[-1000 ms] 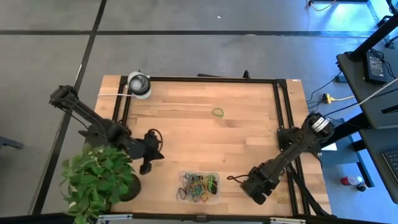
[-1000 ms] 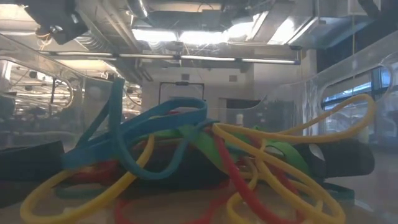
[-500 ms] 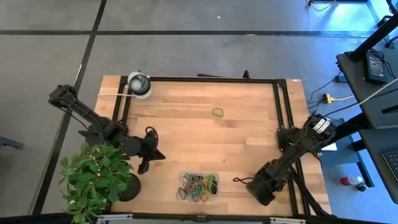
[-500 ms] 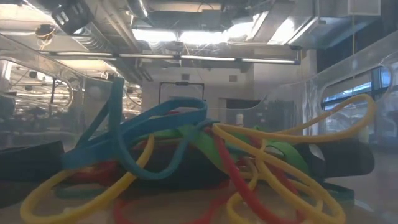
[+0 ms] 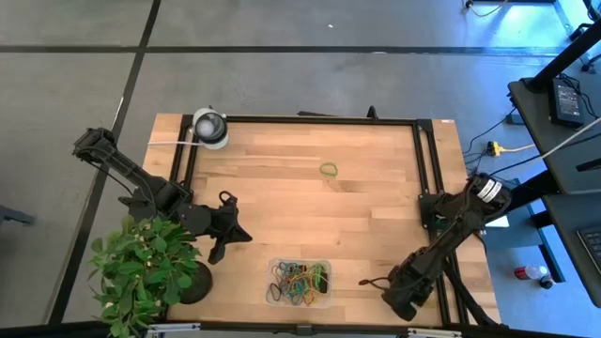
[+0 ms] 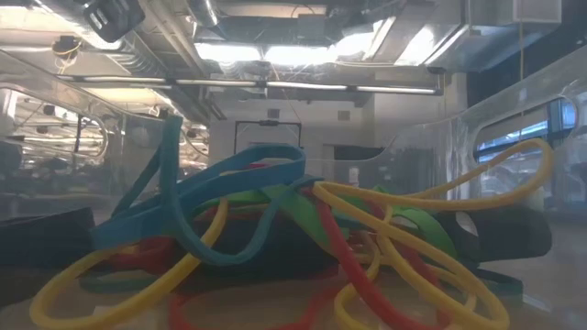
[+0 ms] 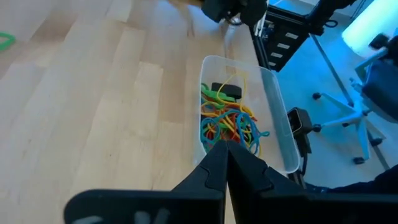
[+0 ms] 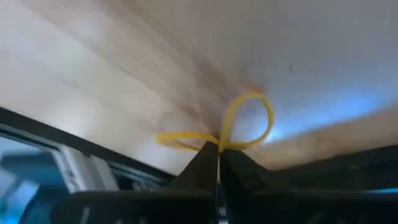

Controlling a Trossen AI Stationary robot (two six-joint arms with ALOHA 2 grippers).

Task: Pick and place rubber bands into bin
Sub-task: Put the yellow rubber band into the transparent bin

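My right gripper is pinched shut on a yellow rubber band, whose loop sticks out past my fingertips. That arm reaches low over the table's near right corner, elbow folded back toward the frame, the gripper just right of the bin. The bin, at the near edge, holds a tangle of rubber bands in blue, yellow, red and green. One green band lies well apart, farther up the table. My left gripper waits pressed together, near the plant.
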